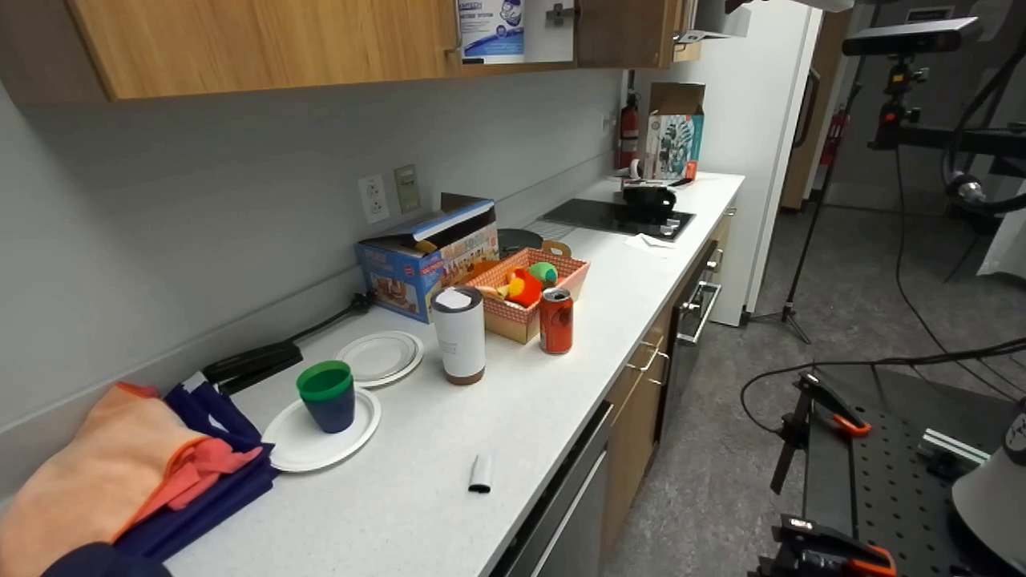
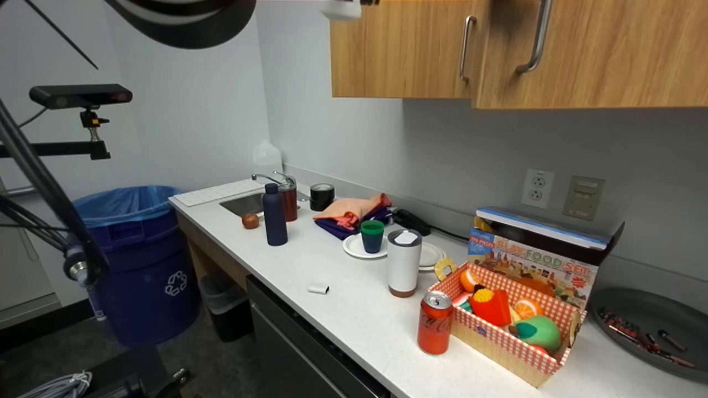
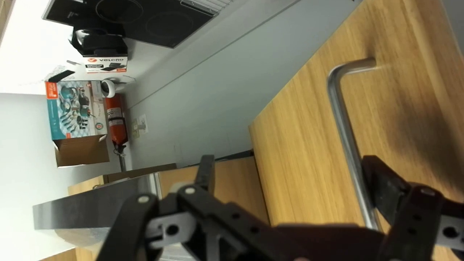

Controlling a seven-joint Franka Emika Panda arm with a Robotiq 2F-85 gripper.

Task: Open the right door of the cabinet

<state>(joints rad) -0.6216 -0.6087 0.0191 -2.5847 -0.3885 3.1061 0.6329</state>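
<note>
The honey-brown cabinet (image 1: 40, 48) hangs on the wall. Its right door stands swung out; its darker inner face (image 1: 621, 36) shows in an exterior view, beside a box and a hinge inside. Its outer face (image 2: 625, 55), with the silver bar handle (image 2: 539, 38), shows in an exterior view. In the wrist view the right door (image 3: 297, 145) fills the right side. My gripper (image 3: 290, 166) is open there, with the handle (image 3: 346, 134) between its fingers, close beside the right finger. I cannot tell whether they touch. The handle's lower end is hidden behind the gripper.
The adjoining left door (image 2: 398, 55) is shut. A range hood (image 3: 94, 206) and another wood panel (image 3: 224, 181) lie beyond the hinge side. Below, the counter (image 1: 417, 481) holds a white tumbler (image 1: 461, 344), a red can (image 1: 556, 324) and a toy-food basket (image 1: 513, 320).
</note>
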